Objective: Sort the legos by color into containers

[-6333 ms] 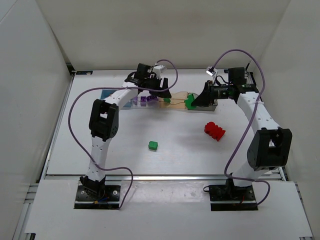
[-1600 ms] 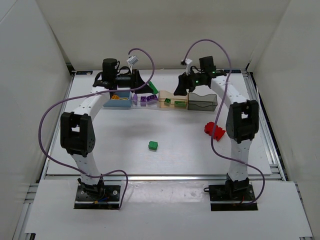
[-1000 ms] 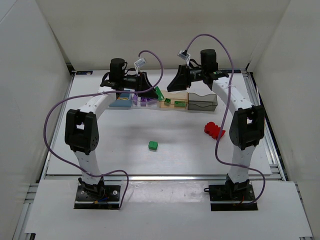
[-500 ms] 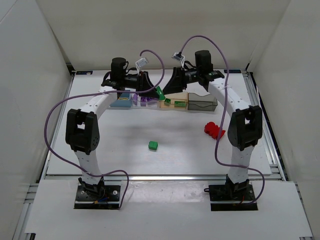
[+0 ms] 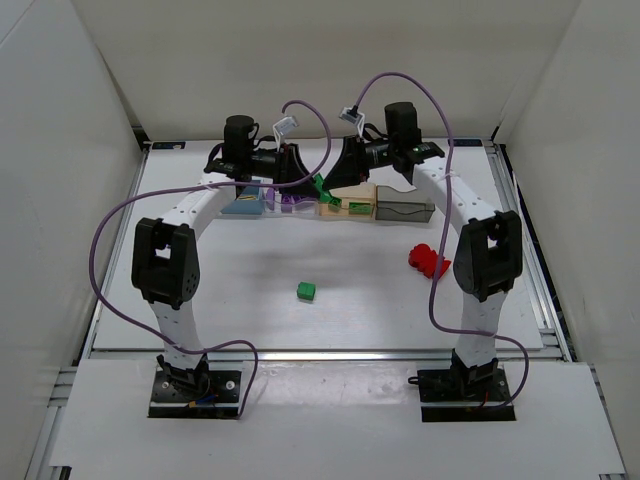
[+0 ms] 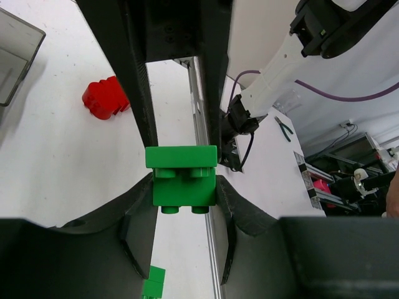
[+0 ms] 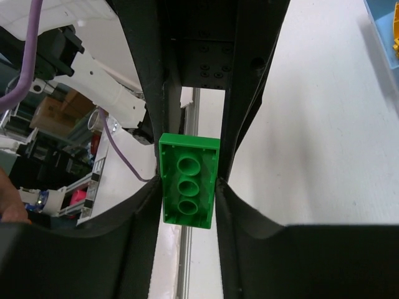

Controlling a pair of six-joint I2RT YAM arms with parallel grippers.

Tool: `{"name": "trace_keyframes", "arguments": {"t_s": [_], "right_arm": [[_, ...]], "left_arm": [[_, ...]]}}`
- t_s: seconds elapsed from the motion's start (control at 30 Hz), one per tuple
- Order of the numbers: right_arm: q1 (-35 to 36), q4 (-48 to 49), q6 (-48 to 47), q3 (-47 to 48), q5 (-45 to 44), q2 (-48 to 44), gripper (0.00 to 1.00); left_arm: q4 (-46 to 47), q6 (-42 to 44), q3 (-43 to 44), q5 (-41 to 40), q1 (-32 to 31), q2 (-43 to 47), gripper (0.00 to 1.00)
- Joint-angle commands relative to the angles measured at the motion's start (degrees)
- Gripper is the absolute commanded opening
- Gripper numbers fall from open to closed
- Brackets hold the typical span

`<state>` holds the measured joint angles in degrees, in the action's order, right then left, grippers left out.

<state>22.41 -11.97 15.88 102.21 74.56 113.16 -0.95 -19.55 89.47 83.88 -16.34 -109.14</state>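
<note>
A green lego (image 5: 319,184) hangs above the row of containers, gripped from both sides. My left gripper (image 5: 311,182) is shut on it, and in the left wrist view the green lego (image 6: 181,177) sits squeezed between the left gripper (image 6: 181,190) fingers. My right gripper (image 5: 328,185) is shut on the same green lego (image 7: 189,180), whose hollow underside faces the right wrist camera in the right gripper (image 7: 188,190). Below stand the blue container (image 5: 240,204), the clear container (image 5: 287,201) with purple legos, the pale orange container (image 5: 352,206) with green pieces, and the grey container (image 5: 405,206).
A red lego (image 5: 428,261) lies on the table right of centre, and a small green lego (image 5: 307,291) lies in the middle. Purple cables arch over both arms. White walls close in the table on three sides.
The right gripper has slid left to the green lego held by the left gripper and closed on it. The left gripper has risen and is shut on the lego.
</note>
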Motion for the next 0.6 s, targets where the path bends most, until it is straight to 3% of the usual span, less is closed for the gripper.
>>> {"name": "trace_keyframes", "arguments": {"t_s": [0.0, 0.13, 0.57], "right_arm": [[0.35, 1.42, -0.15, 1.32, 1.55, 0.57, 0.33], [0.35, 1.68, -0.32, 1.23, 2.07, 0.65, 0.18], [-0.35, 0.98, -1.29, 0.88, 1.90, -0.31, 0.02]], "left_arm": [[0.77, 0.65, 1.06, 1.11, -0.27, 1.13, 0.30], [0.78, 0.57, 1.14, 1.11, -0.27, 1.04, 0.30], [0.86, 0.83, 0.18, 1.11, -0.36, 1.56, 0.30]]}}
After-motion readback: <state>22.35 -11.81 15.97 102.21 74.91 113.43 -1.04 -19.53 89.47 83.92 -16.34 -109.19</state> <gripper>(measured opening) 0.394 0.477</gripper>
